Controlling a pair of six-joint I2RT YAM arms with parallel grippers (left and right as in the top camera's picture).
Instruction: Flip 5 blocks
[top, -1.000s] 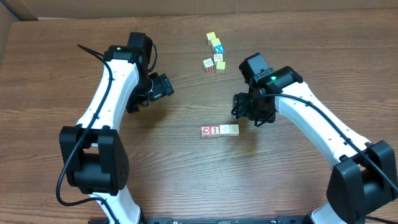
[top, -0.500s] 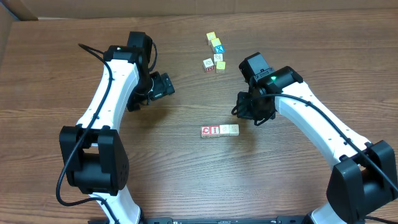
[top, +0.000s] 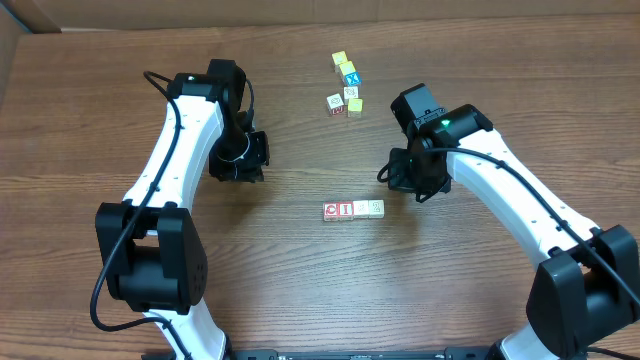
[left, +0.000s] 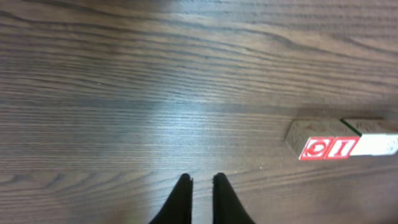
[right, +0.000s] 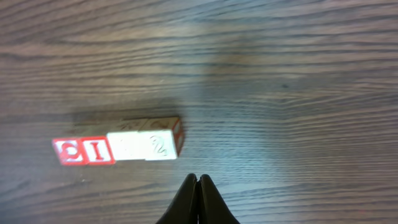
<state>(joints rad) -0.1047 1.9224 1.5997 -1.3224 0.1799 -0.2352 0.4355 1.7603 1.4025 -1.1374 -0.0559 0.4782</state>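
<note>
1. Wood-grain table (top: 300, 280) fills the overhead view, with both arms over it.
2. The left gripper (top: 240, 160) is at the table's 10 o'clock. In the left wrist view its tips (left: 200, 180) are nearly together with only a sliver of gap, so it is closed and empty.
3. The right gripper (top: 405, 180) is at about 2 o'clock from table centre. In the right wrist view its fingers (right: 197, 180) are pressed flat together, so it is shut and empty.
4. The row of blocks (top: 353, 210) lies flat at table centre, blocks touching, with its long axis running 9 to 3 o'clock. There are 2 red faces at the 9 o'clock end and pale faces at the 3 o'clock end.
5. Key relation:
   - The right gripper sits near the row's 3 o'clock end, at about 1 o'clock from it.
   - The left gripper is well apart, at 10 o'clock from the row.
   - The right arm is judged the nearer one for a flip.
6. In the right wrist view the row (right: 118, 146) lies at 10 o'clock from the fingertips. In the left wrist view it (left: 342, 144) lies at 2 o'clock.
7. A cluster of small cubes (top: 345, 85) sits at the table's 12 o'clock, well apart from both grippers. It includes a pale block (top: 335, 102) alongside yellow and blue tops.
</note>
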